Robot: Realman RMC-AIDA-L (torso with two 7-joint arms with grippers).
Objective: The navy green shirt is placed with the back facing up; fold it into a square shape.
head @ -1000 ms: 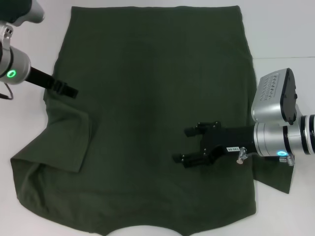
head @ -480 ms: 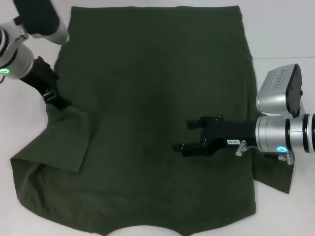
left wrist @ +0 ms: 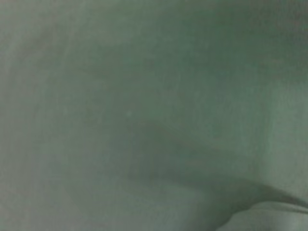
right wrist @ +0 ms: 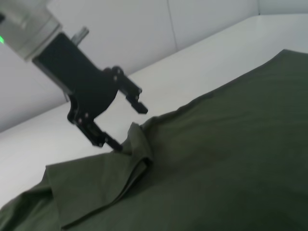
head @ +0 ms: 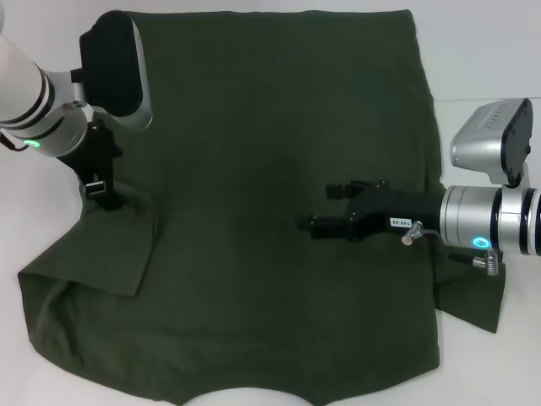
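We see the navy green shirt (head: 270, 211) spread flat; our left gripper (head: 100, 188) straddles its folded sleeve edge, jaws apart; our right gripper (head: 319, 210) hovers mid-shirt, jaws apart.

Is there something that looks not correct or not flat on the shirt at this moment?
Yes. The navy green shirt lies mostly flat, but its sleeve on the robot's left is folded over and bunched beside the open left gripper. The open right gripper hovers over the middle.
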